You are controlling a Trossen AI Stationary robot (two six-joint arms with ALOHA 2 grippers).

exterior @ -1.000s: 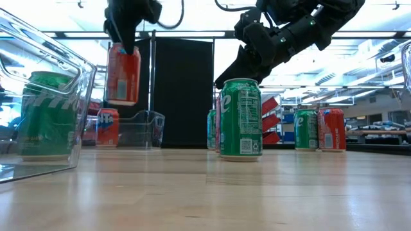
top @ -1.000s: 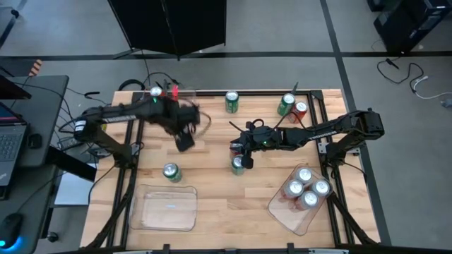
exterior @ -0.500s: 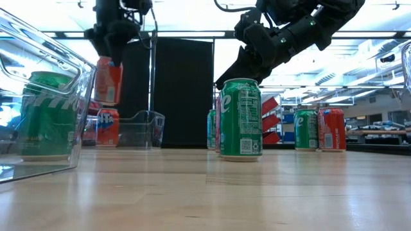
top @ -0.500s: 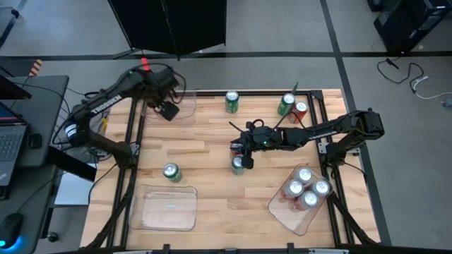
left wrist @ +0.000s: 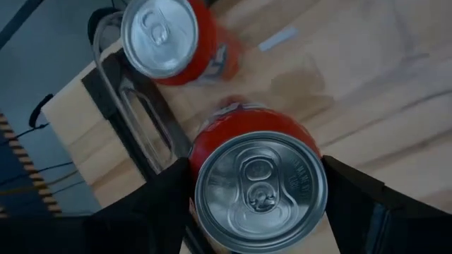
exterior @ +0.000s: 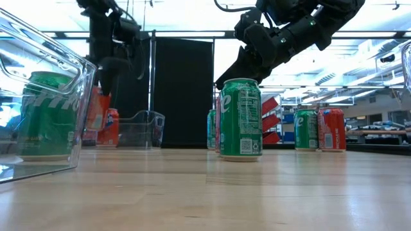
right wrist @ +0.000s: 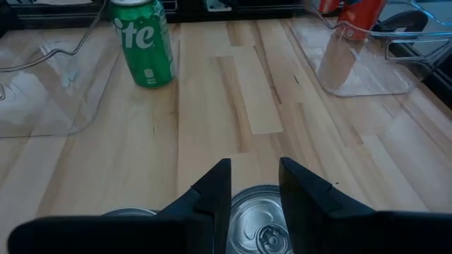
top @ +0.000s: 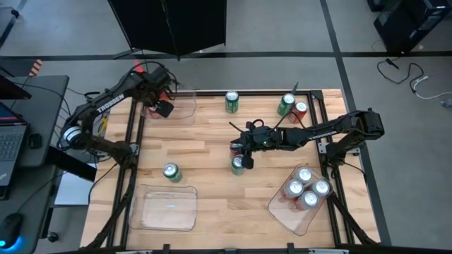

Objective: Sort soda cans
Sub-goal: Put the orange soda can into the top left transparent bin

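Note:
My left gripper is shut on a red soda can over the clear tray at the table's far left corner. A second red can stands upright in that tray. My right gripper hovers mid-table with its fingers a little apart, above the silver top of a can. A green can stands on its base just on the near side of it. Another green can stands near the left. Two green cans and a red can stand along the far edge. My left gripper pinches the red can's upper wall between its two fingers, one on each side. The fingers come from above, pointing steeply down. The can hangs nearly upright, its silver top up and its base clear of the tray floor.
A clear tray lies at the near left. Another clear tray at the near right holds several silver-topped cans. The bare wood between the trays is free room. A black panel stands beyond the far edge, and a desk stands to the left.
My left gripper has carried the red can toward the table's far left corner and downward. It has rolled as it went, and now it hangs over the far-left tray beside the red can standing there. The can has stayed in the hold.

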